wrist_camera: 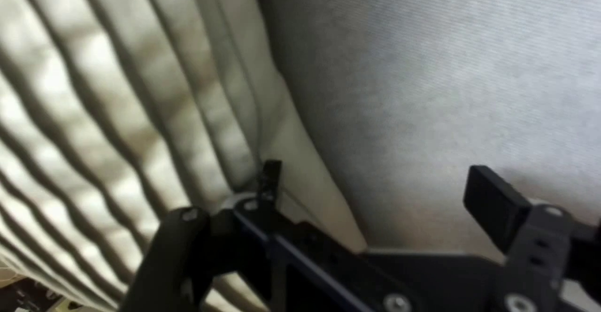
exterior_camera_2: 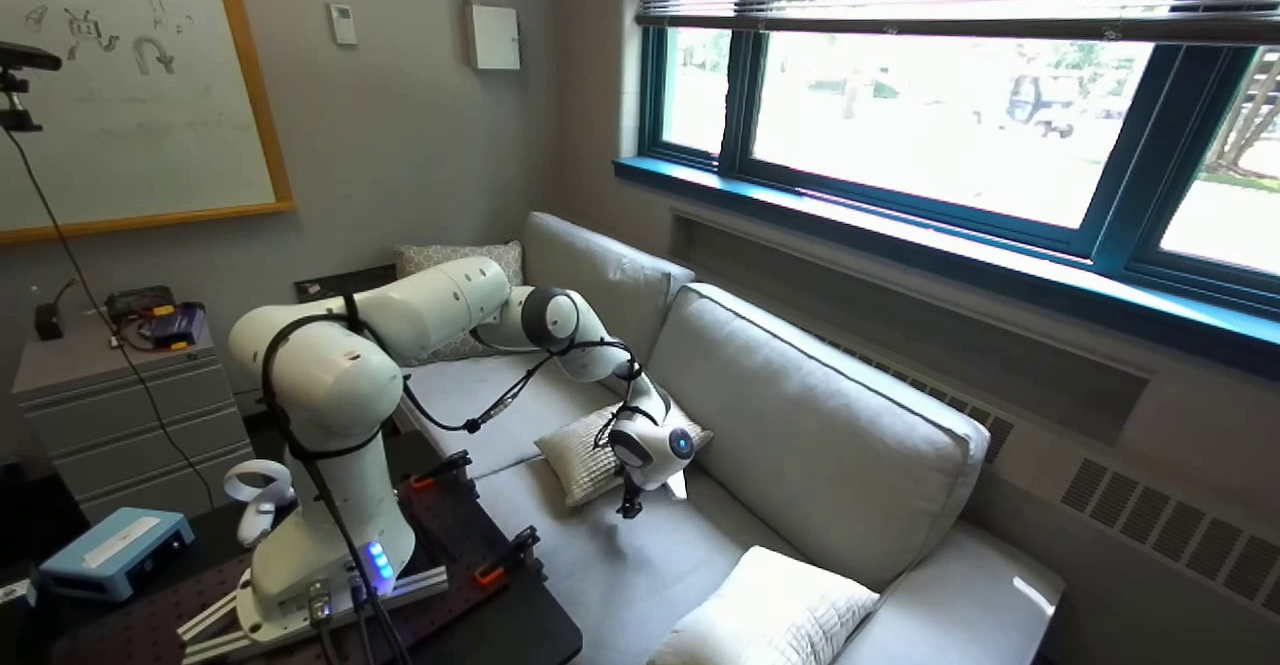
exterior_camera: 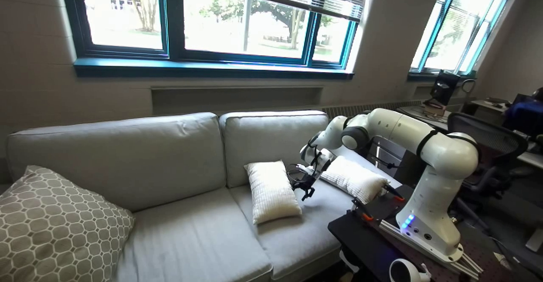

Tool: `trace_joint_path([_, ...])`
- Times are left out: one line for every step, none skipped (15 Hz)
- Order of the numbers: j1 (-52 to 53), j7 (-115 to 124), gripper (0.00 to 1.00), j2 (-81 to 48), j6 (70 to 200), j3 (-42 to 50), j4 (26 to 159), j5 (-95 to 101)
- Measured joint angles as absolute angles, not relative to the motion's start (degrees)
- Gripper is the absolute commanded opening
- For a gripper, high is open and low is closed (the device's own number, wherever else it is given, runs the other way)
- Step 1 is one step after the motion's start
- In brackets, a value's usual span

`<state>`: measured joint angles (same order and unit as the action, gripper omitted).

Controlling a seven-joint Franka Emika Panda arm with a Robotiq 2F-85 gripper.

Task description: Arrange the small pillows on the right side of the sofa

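Other white pillow already by the padded arm of the sofa; looks done. Step in hand, my read: grasping the ribbed white pillow on the right seat cushion, toward mid-sofa. Fingers spread, nothing held; one overlaps pillow edge in wrist view, contact unclear. Next: straddle that edge, close, shift toward the arm.

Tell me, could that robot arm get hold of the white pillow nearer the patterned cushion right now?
Yes, most likely. The tool hangs close beside that pillow, whose edge shows between the open jaws in the wrist view. I see nothing in the way, though I can't tell whether they touch.
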<state>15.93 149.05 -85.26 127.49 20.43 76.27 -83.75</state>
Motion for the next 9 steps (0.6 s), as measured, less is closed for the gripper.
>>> trace_joint_path([16.09,149.05,1.00,-85.12,127.49,20.42,75.07,-83.38])
trace_joint_path([16.31,149.05,1.00,-84.98,127.51,20.42,73.77,-82.83])
trace_joint_path([16.55,149.05,1.00,-84.87,127.54,20.42,72.58,-82.32])
trace_joint_path([16.85,149.05,1.00,-84.76,127.65,20.47,71.57,-81.87])
trace_joint_path([17.20,149.05,1.00,-84.62,127.71,20.54,70.73,-81.46])
trace_joint_path([17.49,149.04,1.00,-84.53,127.71,20.61,70.01,-81.09])
trace_joint_path([17.68,149.04,1.00,-84.47,127.71,20.62,69.25,-80.68])
trace_joint_path([17.77,149.02,1.00,-84.43,127.68,20.59,68.40,-80.25])
trace_joint_path([17.76,149.01,1.00,-84.41,127.58,20.54,67.48,-79.75])
